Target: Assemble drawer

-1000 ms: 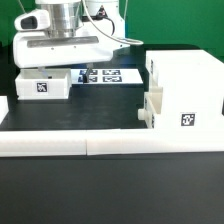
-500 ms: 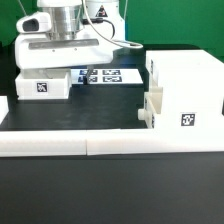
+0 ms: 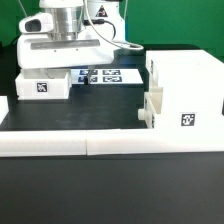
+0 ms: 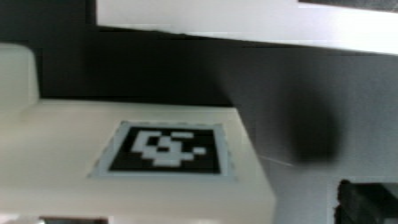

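A small white drawer tray with a black-and-white tag lies at the exterior view's back left. My gripper is down at its right side, and a dark fingertip is visible there. In the wrist view the tray's tag fills the middle, and one dark finger shows beside the tray's edge. The tall white drawer shell with a tag stands at the exterior view's right. Another shallow tray sits against its left side.
The marker board lies flat at the back, between the small tray and the shell. A long low white bar runs along the front. A short white bar stands at the exterior view's left edge.
My gripper has come down a little toward the small tray. The parts have not moved.
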`<state>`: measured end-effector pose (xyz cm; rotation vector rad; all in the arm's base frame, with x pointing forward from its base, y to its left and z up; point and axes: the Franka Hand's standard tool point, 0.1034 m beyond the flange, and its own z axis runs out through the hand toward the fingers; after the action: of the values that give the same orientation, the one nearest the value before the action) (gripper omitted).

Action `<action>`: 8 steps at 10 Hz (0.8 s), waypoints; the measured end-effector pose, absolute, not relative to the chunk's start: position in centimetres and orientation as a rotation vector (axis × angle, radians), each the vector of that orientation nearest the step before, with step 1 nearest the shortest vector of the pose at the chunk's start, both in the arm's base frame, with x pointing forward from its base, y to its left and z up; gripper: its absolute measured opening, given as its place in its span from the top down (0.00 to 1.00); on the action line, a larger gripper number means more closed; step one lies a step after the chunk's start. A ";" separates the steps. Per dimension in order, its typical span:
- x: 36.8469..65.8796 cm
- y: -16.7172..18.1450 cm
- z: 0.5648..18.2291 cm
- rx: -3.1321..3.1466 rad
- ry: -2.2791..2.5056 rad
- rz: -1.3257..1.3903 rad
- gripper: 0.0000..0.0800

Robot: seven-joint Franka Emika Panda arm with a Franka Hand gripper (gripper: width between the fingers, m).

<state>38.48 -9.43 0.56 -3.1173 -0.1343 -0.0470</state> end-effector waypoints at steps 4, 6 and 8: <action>38.5 -9.4 0.6 -3.118 -0.135 -0.048 0.82; 38.5 -9.4 0.6 -3.118 -0.135 -0.048 0.95; 38.5 -9.4 0.6 -3.118 -0.136 -0.048 0.95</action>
<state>38.50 -9.44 0.56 -3.1176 -0.1355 -0.0483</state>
